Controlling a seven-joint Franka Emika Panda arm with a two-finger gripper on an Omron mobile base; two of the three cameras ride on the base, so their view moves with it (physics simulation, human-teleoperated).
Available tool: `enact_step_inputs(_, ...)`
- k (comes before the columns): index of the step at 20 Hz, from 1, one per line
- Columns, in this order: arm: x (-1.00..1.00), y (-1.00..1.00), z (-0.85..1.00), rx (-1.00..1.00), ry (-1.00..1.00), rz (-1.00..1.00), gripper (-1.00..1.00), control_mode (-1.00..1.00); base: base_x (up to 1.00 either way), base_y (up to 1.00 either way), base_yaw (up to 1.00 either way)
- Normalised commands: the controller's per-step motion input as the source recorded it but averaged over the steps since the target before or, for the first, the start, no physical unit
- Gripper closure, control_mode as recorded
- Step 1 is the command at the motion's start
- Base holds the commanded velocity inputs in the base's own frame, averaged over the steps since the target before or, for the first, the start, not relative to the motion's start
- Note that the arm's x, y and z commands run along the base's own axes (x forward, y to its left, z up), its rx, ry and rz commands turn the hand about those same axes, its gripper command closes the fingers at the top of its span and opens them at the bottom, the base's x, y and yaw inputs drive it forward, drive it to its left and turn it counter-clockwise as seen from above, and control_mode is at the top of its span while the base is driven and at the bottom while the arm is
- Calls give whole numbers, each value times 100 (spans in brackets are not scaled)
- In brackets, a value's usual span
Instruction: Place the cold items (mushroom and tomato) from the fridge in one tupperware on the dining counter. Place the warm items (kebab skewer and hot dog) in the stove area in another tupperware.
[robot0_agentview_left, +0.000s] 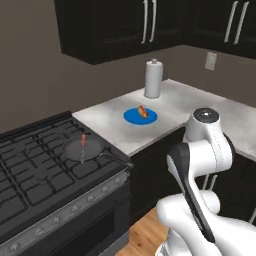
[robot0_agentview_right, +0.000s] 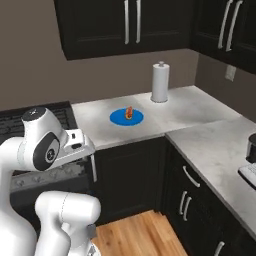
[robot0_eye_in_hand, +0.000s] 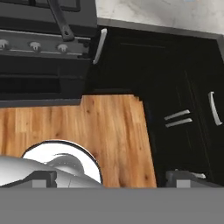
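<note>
Step in hand: warm items, none picked up yet. The gripper (robot0_eye_in_hand: 111, 177) points at the floor, fingers spread wide and empty. The skewer (robot0_agentview_left: 83, 139) lies in the pan (robot0_agentview_left: 85, 148) on the stove, left. The hot dog (robot0_agentview_left: 142, 111) sits on the blue plate (robot0_agentview_left: 131, 118), far counter. Next: raise the arm and reach over one item.

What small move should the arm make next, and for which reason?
Probably raise and swing the hand toward the stove area. The open gripper points down at the wooden floor, holding nothing, while the kebab skewer lies in the pan on the stove and the hot dog lies on the blue plate, both untouched.
</note>
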Motion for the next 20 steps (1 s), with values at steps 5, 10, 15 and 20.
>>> enact_step_inputs(5, 0, 0, 0, 0, 0, 0, -100, 100, 52, -13, 33)
enact_step_inputs(10, 0, 0, 0, 0, 0, 0, -100, 100, 41, 17, 16)
enact_step_inputs(15, 0, 0, 0, 0, 0, 0, -100, 100, 44, 15, 15)
enact_step_inputs(20, 0, 0, 0, 0, 0, 0, -100, 100, 23, 14, 23)
